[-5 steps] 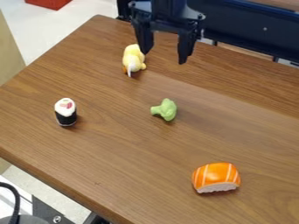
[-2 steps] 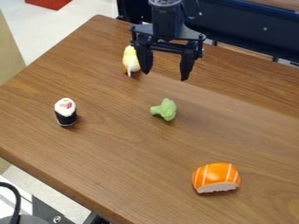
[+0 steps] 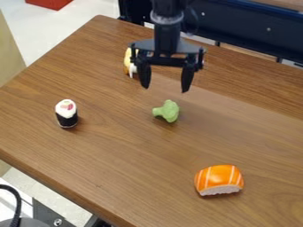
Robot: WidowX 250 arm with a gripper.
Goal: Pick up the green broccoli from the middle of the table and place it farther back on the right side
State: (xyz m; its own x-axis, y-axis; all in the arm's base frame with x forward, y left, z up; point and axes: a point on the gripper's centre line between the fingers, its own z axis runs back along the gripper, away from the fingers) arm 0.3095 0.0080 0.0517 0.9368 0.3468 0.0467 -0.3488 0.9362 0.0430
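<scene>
Open jaws hang near 1 green broccoli toy.

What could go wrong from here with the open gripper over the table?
The gripper hangs open near the green toy broccoli. Coming down off-centre, a finger might nudge it; its lumpy shape could also make a grip slip or twist.

The yellow toy is partly hidden behind the gripper, so a swing back that way could bump it.

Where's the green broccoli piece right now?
In the camera view, the green broccoli piece lies on the wooden table near the middle, just below the open gripper in the picture.
</scene>
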